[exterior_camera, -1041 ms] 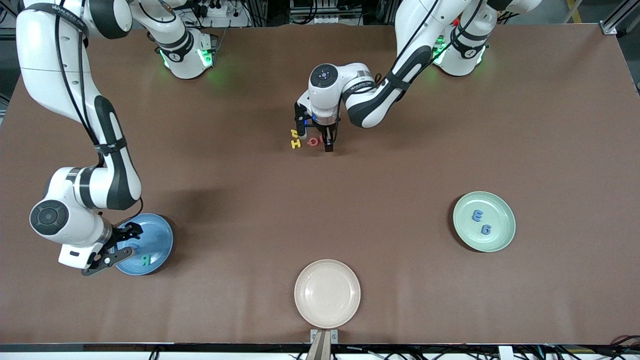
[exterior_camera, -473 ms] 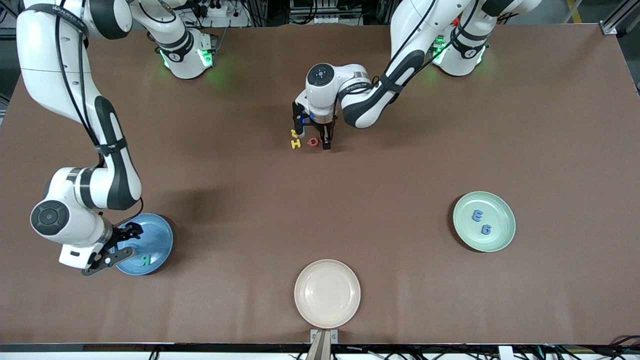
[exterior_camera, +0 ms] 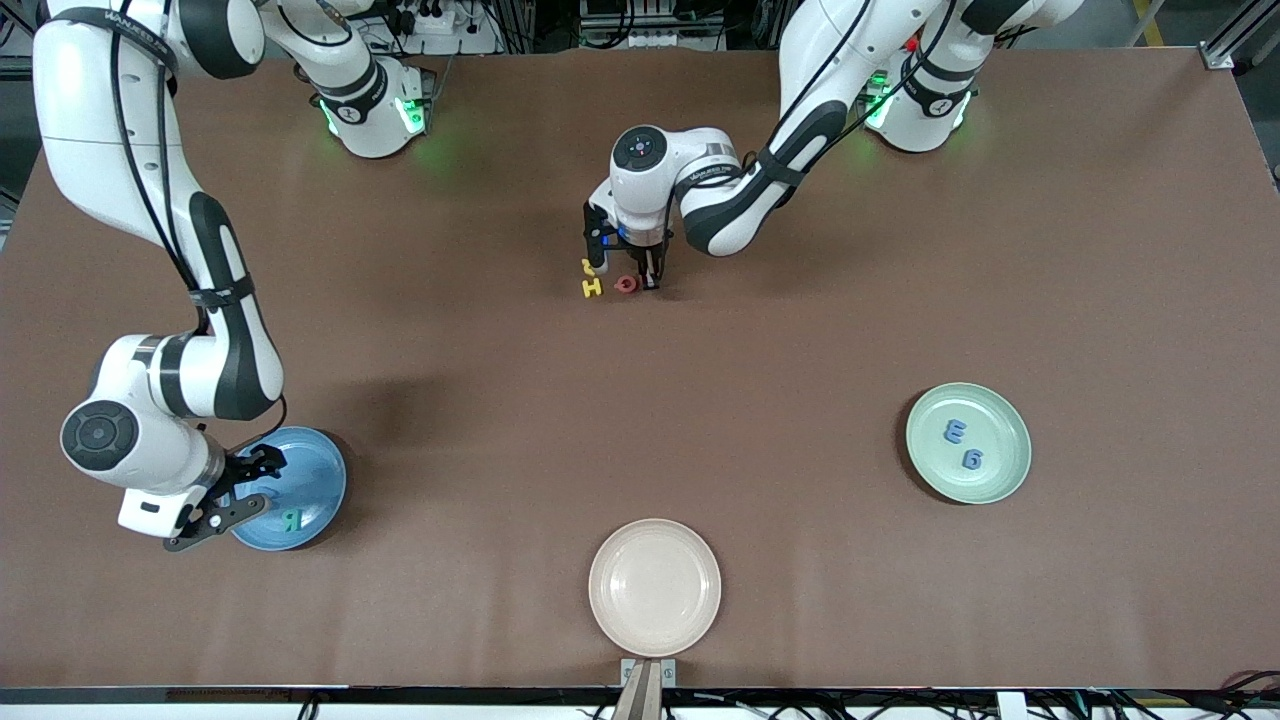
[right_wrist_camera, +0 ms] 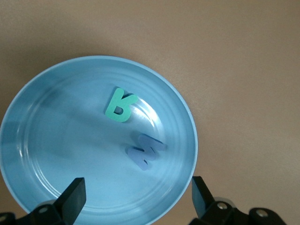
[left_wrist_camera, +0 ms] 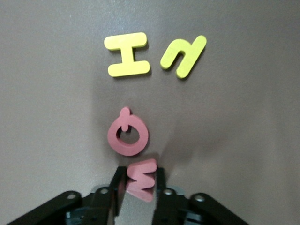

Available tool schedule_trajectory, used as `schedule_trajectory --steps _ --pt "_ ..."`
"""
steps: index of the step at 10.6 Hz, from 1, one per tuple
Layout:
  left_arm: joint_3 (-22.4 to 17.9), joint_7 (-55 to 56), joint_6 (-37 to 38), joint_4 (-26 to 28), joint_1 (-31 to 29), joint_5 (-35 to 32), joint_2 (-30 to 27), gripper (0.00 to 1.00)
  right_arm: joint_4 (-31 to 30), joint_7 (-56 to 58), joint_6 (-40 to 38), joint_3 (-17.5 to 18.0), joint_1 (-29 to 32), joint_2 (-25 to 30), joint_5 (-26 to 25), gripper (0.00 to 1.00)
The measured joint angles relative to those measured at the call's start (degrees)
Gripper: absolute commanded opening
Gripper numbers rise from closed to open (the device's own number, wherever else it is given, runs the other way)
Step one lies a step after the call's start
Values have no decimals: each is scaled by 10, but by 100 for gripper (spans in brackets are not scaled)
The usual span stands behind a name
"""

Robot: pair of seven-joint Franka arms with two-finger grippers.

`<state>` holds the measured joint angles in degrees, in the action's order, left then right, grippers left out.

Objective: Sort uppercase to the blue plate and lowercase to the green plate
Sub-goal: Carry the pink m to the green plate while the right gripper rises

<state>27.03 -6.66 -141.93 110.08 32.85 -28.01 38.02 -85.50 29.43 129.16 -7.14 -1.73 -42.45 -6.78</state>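
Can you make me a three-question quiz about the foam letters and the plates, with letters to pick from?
1. Where is the teal-green R?
A. in the blue plate
B. in the cream-white plate
C. on the bare table

2. How many letters lie in the green plate?
A. none
B. two
C. four

3. What is the left gripper doing?
A. waiting open over the green plate
B. holding the yellow H
C. its jaws are shut on the pinkish-red w

Answers:
1 A: the right wrist view shows the R beside the dark blue M in that plate.
2 B: two light blue letters lie there.
3 C: the left wrist view shows the w pinched between the jaws, next to the red Q.
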Motion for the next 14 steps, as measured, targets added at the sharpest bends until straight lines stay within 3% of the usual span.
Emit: schedule_trajectory --steps 3,5,9,11,14 --pt "-4 2 9 -8 -21 0 -10 0 0 -2 -2 5 -2 0 2 100" --pt "6 1 74 -18 -80 0 -52 0 1 -48 -26 11 -18 0 4 100" --pt "-3 3 167 -24 -208 28 -152 0 7 -305 -100 18 -137 13 6 100" --pt "-54 -7 185 -31 -238 46 -175 0 9 -455 -118 29 -209 20 8 100" --pt "-166 -33 193 -35 -241 94 -178 0 10 -642 -121 40 -313 24 17 100"
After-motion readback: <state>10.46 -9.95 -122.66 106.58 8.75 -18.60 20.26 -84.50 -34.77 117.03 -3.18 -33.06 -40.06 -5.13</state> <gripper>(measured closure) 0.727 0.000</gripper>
